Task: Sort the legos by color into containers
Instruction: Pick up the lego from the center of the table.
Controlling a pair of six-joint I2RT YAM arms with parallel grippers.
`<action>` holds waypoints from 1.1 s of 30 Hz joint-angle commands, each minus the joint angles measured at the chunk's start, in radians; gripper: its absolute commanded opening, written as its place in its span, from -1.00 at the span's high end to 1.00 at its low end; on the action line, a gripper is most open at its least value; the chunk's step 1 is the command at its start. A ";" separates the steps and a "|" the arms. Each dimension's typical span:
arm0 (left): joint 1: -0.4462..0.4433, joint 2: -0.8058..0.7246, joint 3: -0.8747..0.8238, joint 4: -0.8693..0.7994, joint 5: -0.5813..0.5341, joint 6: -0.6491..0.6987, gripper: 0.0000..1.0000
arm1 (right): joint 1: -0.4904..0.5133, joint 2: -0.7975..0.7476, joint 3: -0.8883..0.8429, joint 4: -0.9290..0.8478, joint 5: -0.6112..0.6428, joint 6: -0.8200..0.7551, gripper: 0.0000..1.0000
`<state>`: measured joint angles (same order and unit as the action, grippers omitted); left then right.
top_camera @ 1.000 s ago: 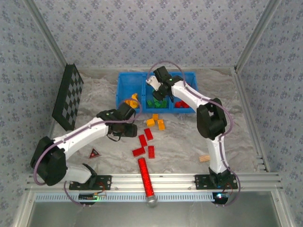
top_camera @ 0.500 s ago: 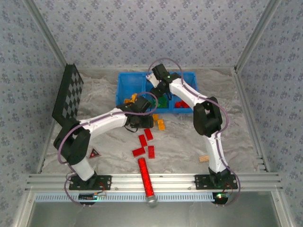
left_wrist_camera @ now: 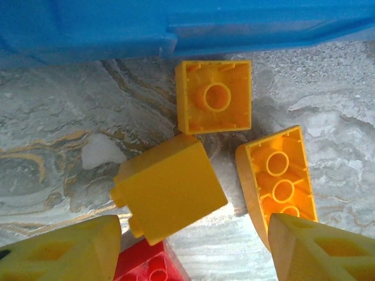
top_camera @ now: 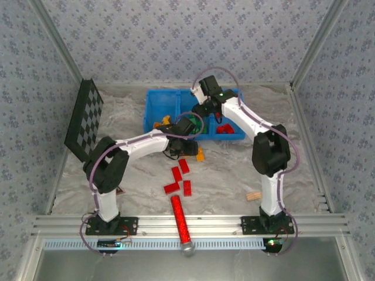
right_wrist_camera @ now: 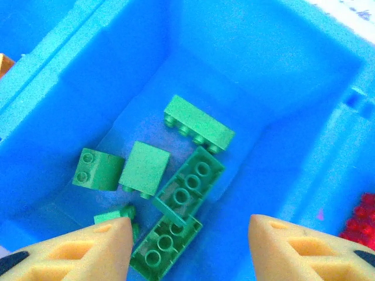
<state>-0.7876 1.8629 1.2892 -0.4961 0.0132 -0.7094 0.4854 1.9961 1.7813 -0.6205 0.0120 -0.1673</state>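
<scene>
My left gripper [left_wrist_camera: 193, 253] hangs open low over the table just in front of the blue bin [left_wrist_camera: 176, 26]. Under it lie a yellow brick on its side [left_wrist_camera: 169, 187], a square yellow brick upside down [left_wrist_camera: 214, 96], a long orange brick [left_wrist_camera: 280, 181] and a red brick [left_wrist_camera: 149, 266]. In the top view the left gripper [top_camera: 188, 145] is at the bin's front wall [top_camera: 153, 133]. My right gripper [right_wrist_camera: 187, 249] stands open and empty above the middle compartment, where several green bricks [right_wrist_camera: 181, 193] lie. The right gripper [top_camera: 203, 116] is over the bin.
Several red bricks [top_camera: 179, 175] lie on the table's middle, with a red cylinder [top_camera: 180, 219] near the front rail. A tan block [top_camera: 253, 196] sits front right and a checkered board [top_camera: 84, 120] leans at the left. Red bricks [right_wrist_camera: 366, 219] lie in the right compartment.
The left arm has stretched forward and to the right, bringing its gripper over the yellow bricks by the bin. The right gripper has shifted slightly right above the bin.
</scene>
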 commanded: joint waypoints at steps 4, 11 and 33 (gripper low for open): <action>-0.006 0.053 0.070 -0.057 -0.043 -0.013 -0.37 | 0.011 -0.206 -0.203 0.091 0.064 0.147 -0.10; -0.002 0.078 0.072 -0.072 -0.072 -0.013 -0.32 | 0.070 -0.453 -0.530 0.144 0.099 0.309 -0.08; 0.005 0.120 0.075 -0.061 -0.110 -0.006 0.23 | 0.489 -0.665 -0.910 0.089 0.099 0.718 -0.11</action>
<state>-0.7856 1.9621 1.3552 -0.5488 -0.0856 -0.7090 0.9352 1.3163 0.9028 -0.5484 0.1452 0.4564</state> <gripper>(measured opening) 0.463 0.554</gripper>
